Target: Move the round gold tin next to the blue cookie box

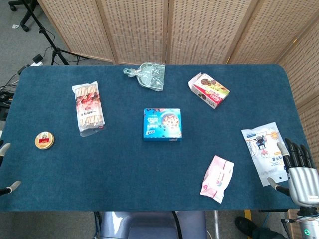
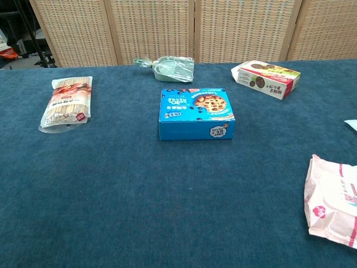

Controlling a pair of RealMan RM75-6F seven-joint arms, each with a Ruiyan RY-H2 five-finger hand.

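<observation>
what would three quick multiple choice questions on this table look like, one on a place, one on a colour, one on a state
1. Where is the gold tin?
A. near the table's left edge
B. on top of the blue cookie box
C. beside the pink packet

2. What colour is the tablecloth?
A. red
B. dark blue
C. white

3. How is the right hand?
A. gripping the tin
B. pressing on the blue cookie box
C. holding nothing, fingers apart

Answers:
1 A, the tin sits far left of the blue cookie box.
2 B, the cloth is dark blue all over.
3 C, the hand is at the table's right corner with nothing in it.
</observation>
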